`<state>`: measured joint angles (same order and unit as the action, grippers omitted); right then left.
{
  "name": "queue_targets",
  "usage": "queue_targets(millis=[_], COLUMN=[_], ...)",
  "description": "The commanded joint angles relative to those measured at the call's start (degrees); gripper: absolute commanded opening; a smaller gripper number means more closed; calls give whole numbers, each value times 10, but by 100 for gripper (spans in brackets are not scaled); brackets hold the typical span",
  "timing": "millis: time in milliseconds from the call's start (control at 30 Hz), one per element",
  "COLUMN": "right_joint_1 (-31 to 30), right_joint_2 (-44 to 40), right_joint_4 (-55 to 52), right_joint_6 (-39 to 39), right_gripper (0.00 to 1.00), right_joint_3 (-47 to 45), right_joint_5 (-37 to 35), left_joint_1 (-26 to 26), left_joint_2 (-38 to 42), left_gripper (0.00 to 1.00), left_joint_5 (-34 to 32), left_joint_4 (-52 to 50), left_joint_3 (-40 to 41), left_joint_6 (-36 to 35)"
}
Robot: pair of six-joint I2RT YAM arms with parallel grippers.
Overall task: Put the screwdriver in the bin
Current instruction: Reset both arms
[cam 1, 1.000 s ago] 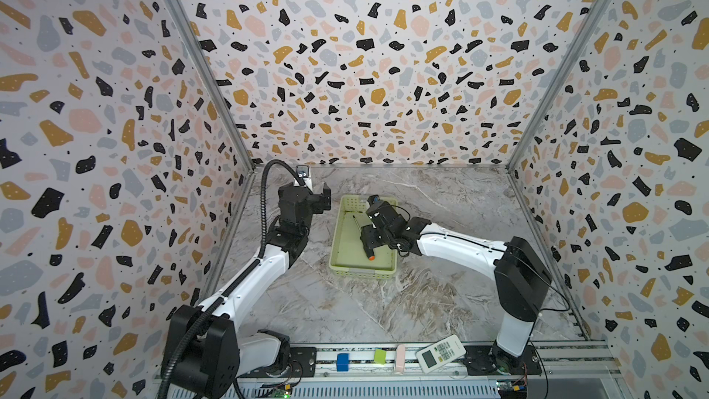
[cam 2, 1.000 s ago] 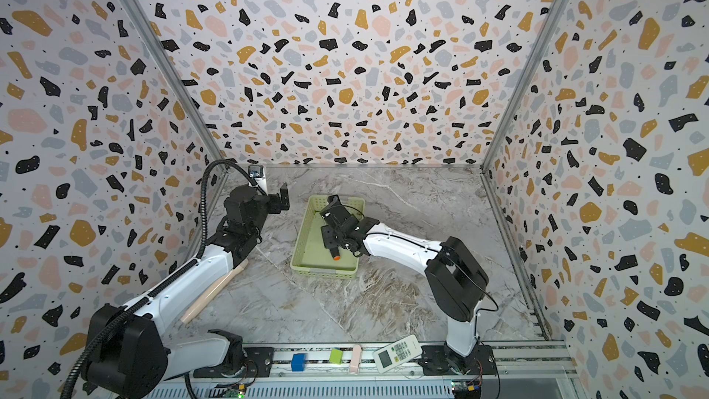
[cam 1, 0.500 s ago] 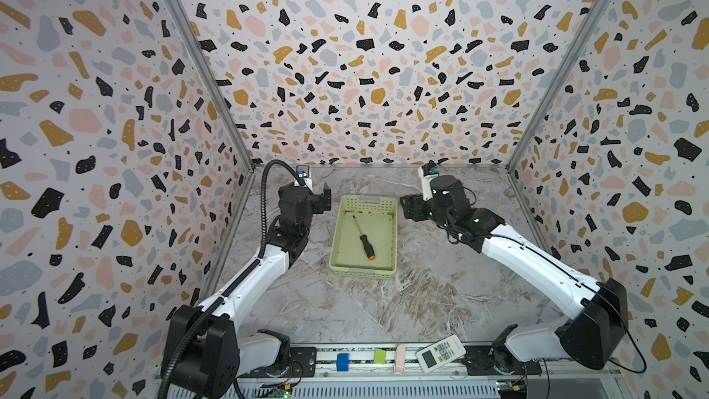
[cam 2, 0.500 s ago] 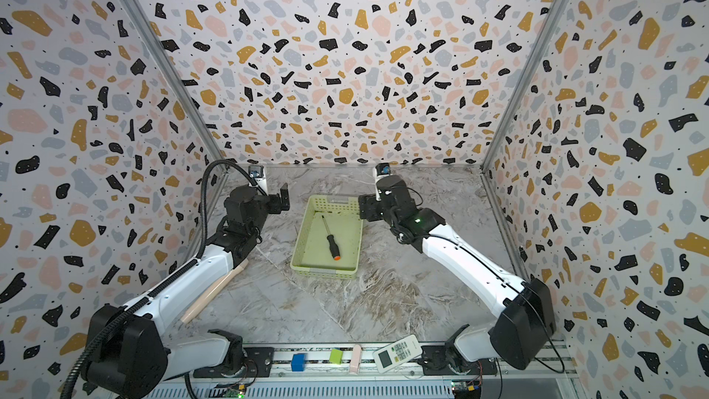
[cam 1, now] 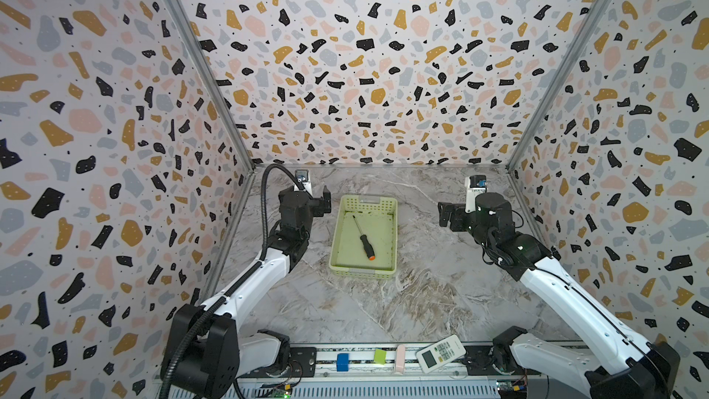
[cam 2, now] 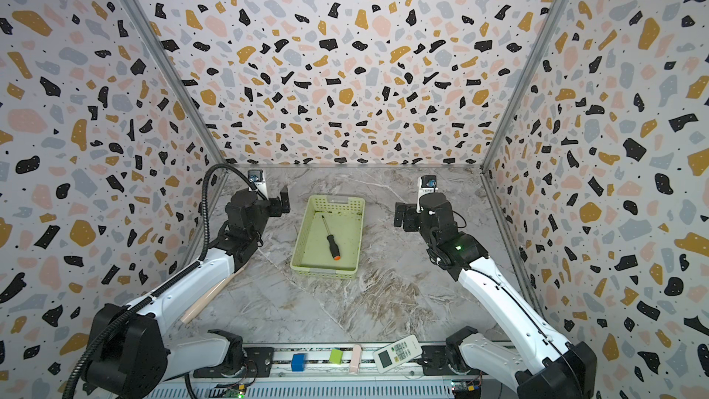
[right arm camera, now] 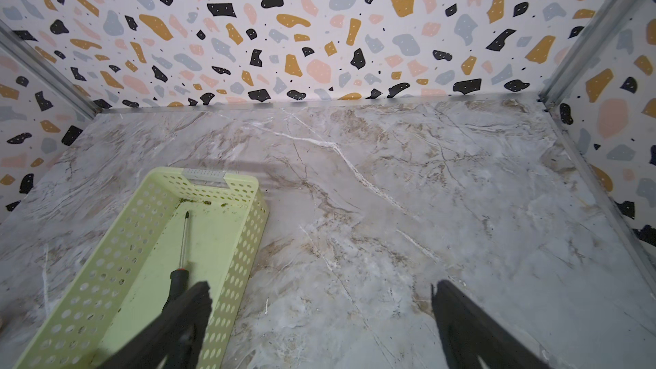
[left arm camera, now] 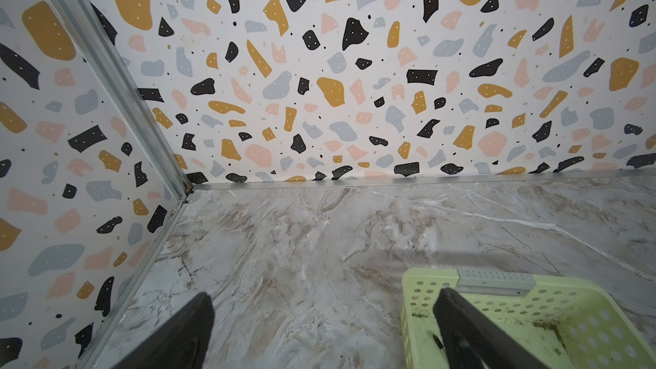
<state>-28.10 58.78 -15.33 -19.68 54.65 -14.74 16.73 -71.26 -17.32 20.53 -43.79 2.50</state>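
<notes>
Both top views: screwdriver (cam 1: 363,237) (cam 2: 330,240) flat on the floor of the bin (cam 1: 338,230) (cam 2: 359,229), tip toward the back wall, orange cap toward the front rim. Left gripper (cam 1: 325,201) (cam 2: 284,201) just beside the bin's far left corner, right gripper (cam 1: 445,216) (cam 2: 401,217) well apart on the opposite side, neither touching the tool (finger gap hard to judge from up here). Remote (cam 1: 441,353) and small blocks (cam 2: 298,362) along the front rail.

Left wrist view: fingers (left arm camera: 184,331) spread wide, nothing between them; one crosses over the bin (left arm camera: 582,299) corner, with only the screwdriver tip (left arm camera: 437,340) visible beside it.

Right wrist view: fingers (right arm camera: 468,328) wide apart and empty over bare marble (right arm camera: 390,189); screwdriver (right arm camera: 179,271) inside the bin (right arm camera: 106,253), handle partly hidden behind one finger, outside the gap.
</notes>
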Motion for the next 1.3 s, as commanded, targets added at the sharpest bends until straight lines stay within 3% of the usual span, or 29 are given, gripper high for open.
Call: queue_targets(millis=[0, 200, 333, 500, 667, 800, 1267], right_joint_1=[18, 34, 34, 58, 107, 142, 210], right_joint_2=[-28, -47, -89, -110, -78, -38, 162], right_joint_4=[25, 97, 304, 543, 510, 567, 747], right_joint_6=[-6, 36, 148, 183, 175, 198, 212], right_gripper=[99, 99, 99, 99, 99, 99, 99], right_joint_3=[-13, -79, -222, -373, -372, -389, -404], right_joint_5=[-17, -64, -71, -66, -21, -7, 73], left_joint_1=[2, 2, 2, -1, -2, -2, -8], left_joint_2=[9, -4, -23, -32, -38, -14, 16], left_gripper=[99, 100, 100, 100, 100, 100, 100], left_joint_5=[-26, -60, -97, -122, -127, -107, -124], left_joint_4=[72, 80, 96, 174, 137, 146, 396], left_joint_3=[30, 40, 60, 116, 114, 145, 345], left_joint_6=[13, 4, -33, -80, -108, -98, -58])
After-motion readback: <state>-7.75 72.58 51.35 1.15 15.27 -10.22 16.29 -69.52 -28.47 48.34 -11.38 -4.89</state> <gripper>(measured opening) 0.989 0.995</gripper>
